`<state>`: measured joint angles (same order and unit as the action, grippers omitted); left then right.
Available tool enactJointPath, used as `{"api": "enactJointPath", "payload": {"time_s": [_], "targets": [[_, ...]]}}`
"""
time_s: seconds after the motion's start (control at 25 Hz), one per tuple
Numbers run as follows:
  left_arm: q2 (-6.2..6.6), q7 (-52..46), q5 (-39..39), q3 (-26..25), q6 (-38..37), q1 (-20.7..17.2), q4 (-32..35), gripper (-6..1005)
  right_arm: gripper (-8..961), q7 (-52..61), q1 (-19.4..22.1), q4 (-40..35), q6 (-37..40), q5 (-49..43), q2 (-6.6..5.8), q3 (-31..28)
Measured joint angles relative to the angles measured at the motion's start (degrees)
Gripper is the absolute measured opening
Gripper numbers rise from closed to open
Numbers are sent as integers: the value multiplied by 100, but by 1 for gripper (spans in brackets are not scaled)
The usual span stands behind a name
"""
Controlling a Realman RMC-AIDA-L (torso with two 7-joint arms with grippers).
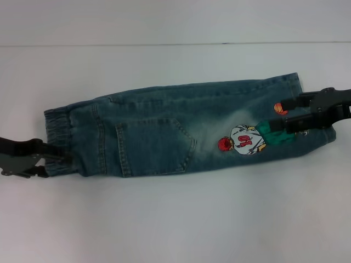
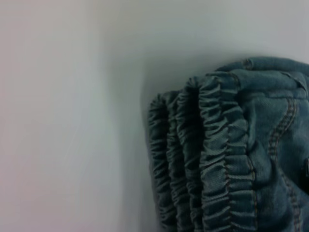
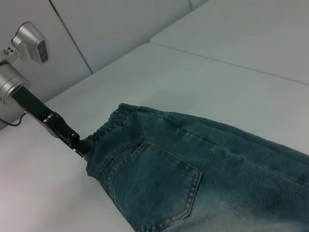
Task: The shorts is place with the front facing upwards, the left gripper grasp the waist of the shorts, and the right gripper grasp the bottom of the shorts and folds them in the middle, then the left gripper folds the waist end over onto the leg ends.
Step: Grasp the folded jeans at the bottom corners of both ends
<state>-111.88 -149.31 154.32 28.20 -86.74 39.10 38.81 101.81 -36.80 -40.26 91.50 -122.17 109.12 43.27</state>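
Observation:
The shorts [image 1: 164,131] lie folded lengthwise across the white table, with the patch pocket [image 1: 153,145] and the embroidered figure [image 1: 244,142] facing up. The gathered waist [image 1: 57,123] points to the robot's left, and its stacked layers fill the left wrist view [image 2: 212,159]. My left gripper [image 1: 57,160] is open at the near corner of the waist, which the right wrist view shows too [image 3: 83,149]. The leg ends [image 1: 328,136] lie at the right. My right gripper [image 1: 281,115] is open, with its fingers spread over the leg beside the figure.
The white table [image 1: 175,219] stretches around the shorts, and its back edge [image 1: 175,45] runs along the far side. The right wrist view shows the left arm's silver wrist camera [image 3: 29,41] against a pale wall.

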Motion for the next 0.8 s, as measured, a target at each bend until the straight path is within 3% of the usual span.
{"api": "enactJointPath", "payload": {"time_s": [0.4,0.8], "targets": [[-78,230,-92,147,175,47,13,497,933,-6,4,4,-19,0,50,24],[-80,415,-203,139,176,57,-37,224,922,-3,44,0,-39,0,48,-27]]}}
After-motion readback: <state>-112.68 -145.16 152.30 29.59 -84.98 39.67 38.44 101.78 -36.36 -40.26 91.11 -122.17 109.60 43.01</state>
